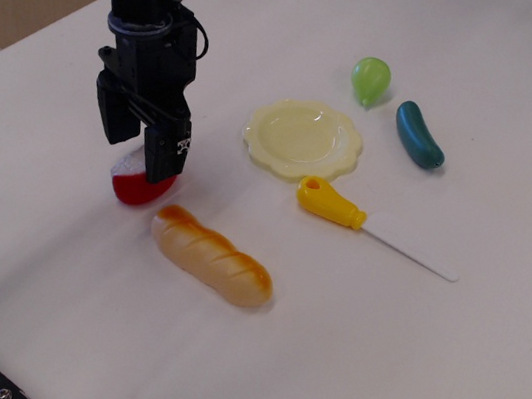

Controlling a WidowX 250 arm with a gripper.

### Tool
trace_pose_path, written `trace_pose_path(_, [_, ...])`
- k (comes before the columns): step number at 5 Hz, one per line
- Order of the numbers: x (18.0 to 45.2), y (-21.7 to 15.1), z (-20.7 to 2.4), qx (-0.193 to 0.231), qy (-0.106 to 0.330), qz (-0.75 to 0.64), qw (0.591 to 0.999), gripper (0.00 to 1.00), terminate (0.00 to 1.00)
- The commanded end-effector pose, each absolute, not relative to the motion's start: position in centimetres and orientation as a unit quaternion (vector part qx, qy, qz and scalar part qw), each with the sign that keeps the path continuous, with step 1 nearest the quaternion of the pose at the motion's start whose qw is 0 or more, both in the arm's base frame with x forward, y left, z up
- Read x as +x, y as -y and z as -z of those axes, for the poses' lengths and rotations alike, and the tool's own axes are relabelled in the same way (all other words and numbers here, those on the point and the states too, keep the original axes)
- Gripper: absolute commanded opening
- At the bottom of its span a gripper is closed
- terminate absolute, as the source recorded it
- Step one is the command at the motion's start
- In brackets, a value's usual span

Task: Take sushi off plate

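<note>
Sushi (pixel 140 185) sits tilted on the table, top half hidden behind the spread-open pincer (pixel 136 147), well apart from plate (pixel 303 140).

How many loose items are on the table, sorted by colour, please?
Red and white: 1, the sushi
Golden brown: 1, the bread loaf
Yellow: 2, the plate and the knife with its yellow handle
Green: 1, the small green fruit
Teal: 1, the cucumber-like piece
Total: 6
</note>
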State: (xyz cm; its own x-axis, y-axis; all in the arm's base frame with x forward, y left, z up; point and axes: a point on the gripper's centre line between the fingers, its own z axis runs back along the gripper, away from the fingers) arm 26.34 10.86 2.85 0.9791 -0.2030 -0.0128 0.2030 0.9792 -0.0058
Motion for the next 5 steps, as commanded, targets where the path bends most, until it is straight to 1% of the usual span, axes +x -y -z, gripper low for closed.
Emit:
trace_pose_path(1, [27.2,-9.9,-8.2,0.035,0.057,0.094,0.993,1.00,0.00])
trace_pose_path(2, [27.2,-8.9,-9.7,0.030,0.046,0.073,0.996,1.00,0.00])
trace_pose_path(4, [27.2,-8.9,-9.7,0.030,0.046,0.073,0.996,1.00,0.00])
trace_pose_path(5, [27.2,-8.9,-9.7,0.030,0.046,0.073,0.996,1.00,1.00])
